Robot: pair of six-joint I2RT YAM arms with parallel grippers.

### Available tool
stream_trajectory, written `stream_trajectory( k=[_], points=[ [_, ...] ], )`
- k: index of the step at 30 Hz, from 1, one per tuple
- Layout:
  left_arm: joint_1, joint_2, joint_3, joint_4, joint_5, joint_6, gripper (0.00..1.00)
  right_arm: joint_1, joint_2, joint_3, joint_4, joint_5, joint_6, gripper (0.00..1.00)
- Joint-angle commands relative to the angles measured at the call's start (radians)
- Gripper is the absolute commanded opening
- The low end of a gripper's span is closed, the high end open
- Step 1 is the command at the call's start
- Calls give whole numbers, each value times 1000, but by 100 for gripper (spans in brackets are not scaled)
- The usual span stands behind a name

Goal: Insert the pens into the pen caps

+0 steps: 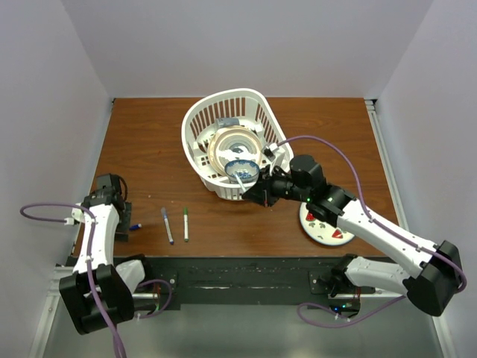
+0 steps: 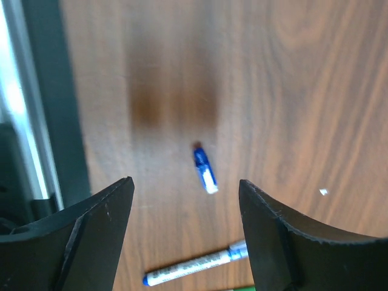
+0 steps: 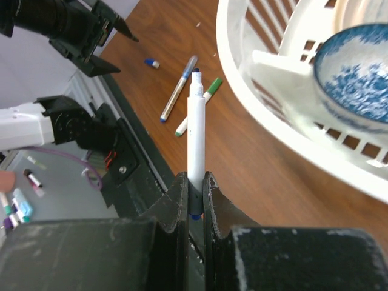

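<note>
The left arm [image 1: 95, 239] and the right arm [image 1: 387, 235] share one build: smooth white link shells joined by blocky matte-black joint housings, the bulkiest nearest each base. A thin left purple cable [image 1: 46, 211] loops off the left arm's white link and runs along its side. A longer right purple cable [image 1: 339, 153] arcs above the right arm. The left hand [image 2: 185, 188] has two broad black fingers [image 2: 100, 236] with curved, tapering inner edges. The right hand [image 3: 194, 194] is the same black, with narrow flat pads [image 3: 179, 200] and pale scuff specks on its body.

Table [image 1: 149, 142]; two pens [image 1: 167, 225]; blue cap [image 1: 135, 226]; basket [image 1: 231, 95]
</note>
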Motion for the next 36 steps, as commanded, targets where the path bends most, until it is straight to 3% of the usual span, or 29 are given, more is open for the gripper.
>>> stream_trajectory(
  k=[1, 4, 6, 7, 10, 13, 15, 19, 27, 36],
  points=[
    [9, -38, 36, -86, -112, -57, 75, 1, -23, -13, 103, -98, 40, 0],
    [8, -81, 2, 81, -48, 96, 70, 15, -33, -1, 78, -77, 26, 0],
    [6, -94, -28, 302, 45, 396, 70, 30, -41, 2, 75, -70, 19, 0],
    [5, -89, -30, 346, 72, 533, 75, 32, -44, 1, 78, -76, 22, 0],
    [-4, -95, 14, 420, 170, 634, 80, 30, -58, 2, 72, -70, 23, 0],
    [-3, -115, 96, 339, 51, 473, 82, 32, -58, 7, 69, -64, 28, 0],
    [-4, -134, 108, 342, 11, 442, 82, 32, -43, 19, 67, -72, 34, 0],
    [-1, -155, 99, 69, -92, 58, 71, 32, -26, 39, 61, -98, 43, 0],
    [-3, -51, -79, 140, 108, 43, 70, 32, -40, 45, 55, -80, 52, 0],
    [-3, 80, -157, 230, 92, 20, 63, 32, -49, 33, 57, -70, 49, 0]
  ],
)
